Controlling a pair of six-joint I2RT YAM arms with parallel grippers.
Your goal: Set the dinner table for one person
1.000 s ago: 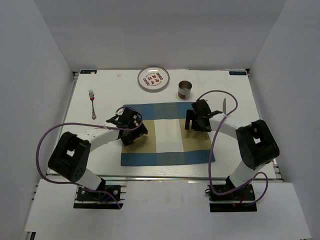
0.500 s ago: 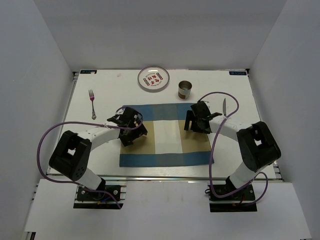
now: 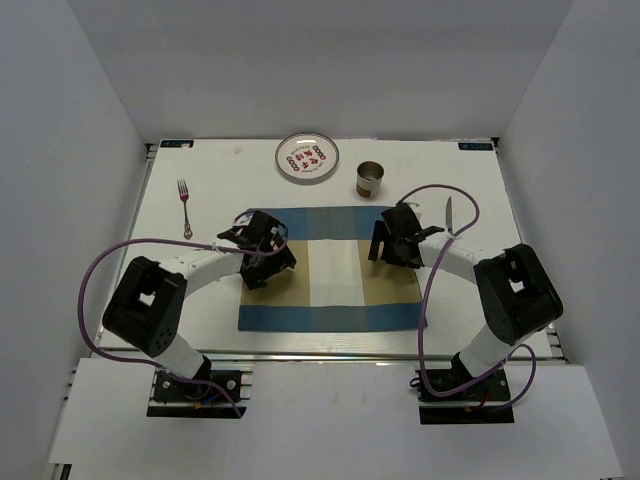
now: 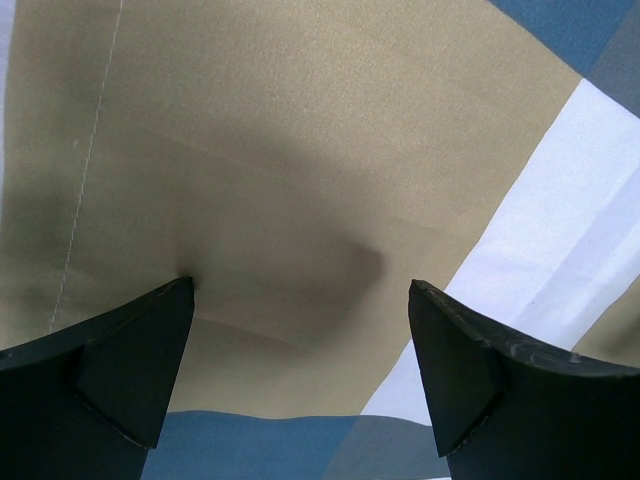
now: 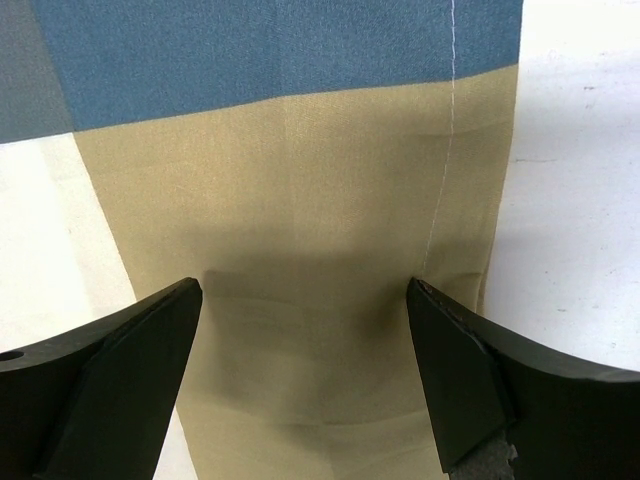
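1. The dinner table point(image 3: 220, 170) is lying flat beneath both arms, filling the floor of the white enclosure, its aluminium rail running along the near edge just ahead of the arm bases.
2. A blue, tan and white placemat point(image 3: 335, 270) is resting on the table's near middle, its front hem close to that rail and its outline looking slightly skewed.
3. The left pincer point(image 3: 264, 266) is hanging over the mat's left tan band with its jaws spread wide and gripping nothing. In the left wrist view the fingertips point(image 4: 150, 340) seem to be touching the cloth, which is wrinkling faintly beside them.
4. The right pincer point(image 3: 392, 246) is likewise gaping and empty over the right tan band, just inside the mat's stitched hem, with bare tabletop showing beyond it.
5. A plate point(image 3: 308, 158) and a can point(image 3: 370, 179) are waiting along the far edge, a fork point(image 3: 184, 208) is lying at far left and a knife point(image 3: 450, 210) at far right, all off the mat.
6. Risk: if the tips are dragging unevenly, the cloth could be bunching or twisting further. The right arm's cable is looping near the knife and could nudge it.
7. The table is lying directly under both pincers, with only the mat between.
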